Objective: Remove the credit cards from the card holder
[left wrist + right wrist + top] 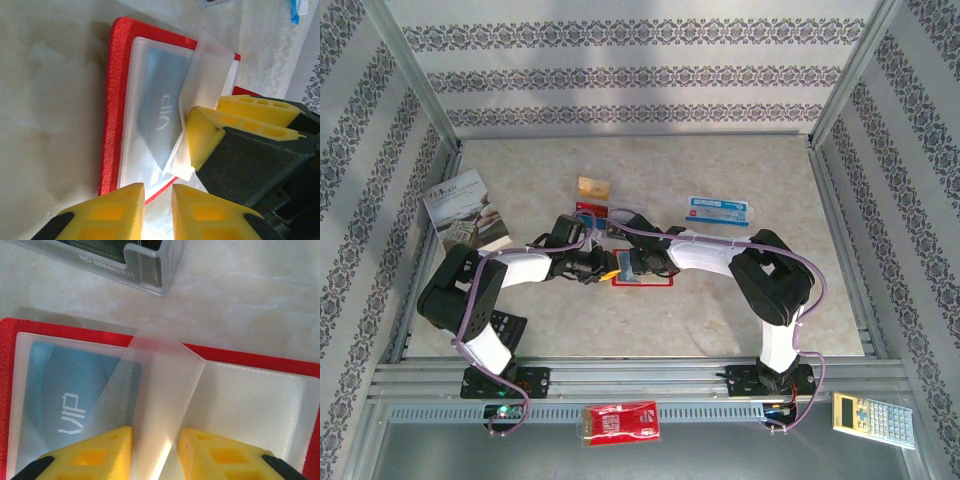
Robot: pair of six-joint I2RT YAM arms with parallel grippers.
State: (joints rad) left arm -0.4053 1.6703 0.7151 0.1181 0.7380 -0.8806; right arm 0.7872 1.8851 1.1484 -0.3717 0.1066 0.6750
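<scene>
The card holder (642, 282) lies open at mid tabletop (740, 315), between the 2 arms. A clear pocket leaf (160, 370) stands raised between the right pincer's part-open jaws. The left pincer (158, 195) is nearly closed at the holder's edge; whether anything is gripped cannot be told. The 1 pocketed blue card (70, 390) should be drawn out flat.

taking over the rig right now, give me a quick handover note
Right claw: part open around a clear pocket leaf of the card holder, standing up.
Left claw: low at the holder's edge, jaws narrow, grip unclear.
Holder lies open on the table.
Done: orange-yellow card is out, beyond the holder.
Left: blue VIP card sits in its pocket; pull it out.
</scene>
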